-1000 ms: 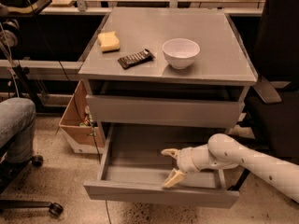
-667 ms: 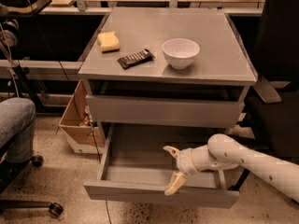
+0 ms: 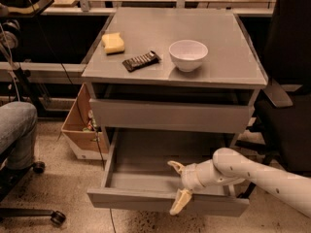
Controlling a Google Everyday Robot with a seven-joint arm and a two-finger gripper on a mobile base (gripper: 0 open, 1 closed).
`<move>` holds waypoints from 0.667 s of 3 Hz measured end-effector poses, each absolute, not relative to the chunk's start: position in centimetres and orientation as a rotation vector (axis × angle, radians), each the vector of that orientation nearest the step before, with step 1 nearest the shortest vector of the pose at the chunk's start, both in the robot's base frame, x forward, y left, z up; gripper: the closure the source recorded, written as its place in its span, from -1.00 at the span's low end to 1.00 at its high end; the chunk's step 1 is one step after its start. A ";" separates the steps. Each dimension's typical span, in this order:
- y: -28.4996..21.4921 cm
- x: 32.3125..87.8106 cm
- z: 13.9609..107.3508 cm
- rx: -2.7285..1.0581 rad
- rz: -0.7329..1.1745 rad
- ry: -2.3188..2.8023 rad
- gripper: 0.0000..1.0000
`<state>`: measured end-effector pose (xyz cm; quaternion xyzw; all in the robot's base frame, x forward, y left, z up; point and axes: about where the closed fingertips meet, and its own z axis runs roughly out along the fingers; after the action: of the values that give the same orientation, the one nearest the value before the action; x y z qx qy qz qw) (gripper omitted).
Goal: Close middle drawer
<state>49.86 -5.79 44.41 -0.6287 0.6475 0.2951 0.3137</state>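
The middle drawer (image 3: 146,154) of the grey cabinet stands pulled far out, with a grey, empty-looking inside. Its plain front panel (image 3: 126,199) is nearest the camera. My gripper (image 3: 178,184) reaches in from the right on a white arm and is open. One cream fingertip (image 3: 175,166) is over the drawer's inside. The other fingertip (image 3: 179,204) lies in front of the front panel, so the jaws straddle the panel's top edge right of centre. I cannot tell whether they touch it.
Above it a closed grey drawer front (image 3: 170,115). On the cabinet top lie a yellow sponge (image 3: 112,42), a dark snack bar (image 3: 141,60) and a white bowl (image 3: 188,54). A cardboard box (image 3: 82,130) stands left, an office chair (image 3: 17,135) far left, a black chair (image 3: 286,106) right.
My gripper has moved down and toward the drawer's front, so its lower finger now sits over the front panel. The drawer has not visibly moved.
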 end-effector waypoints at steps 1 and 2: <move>-5.5 49.8 43.4 -1.650 0.782 1.705 -0.55; -5.5 50.0 43.4 -1.650 0.777 1.702 -0.08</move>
<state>50.04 -5.51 43.41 -0.6271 0.6470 0.2952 0.3179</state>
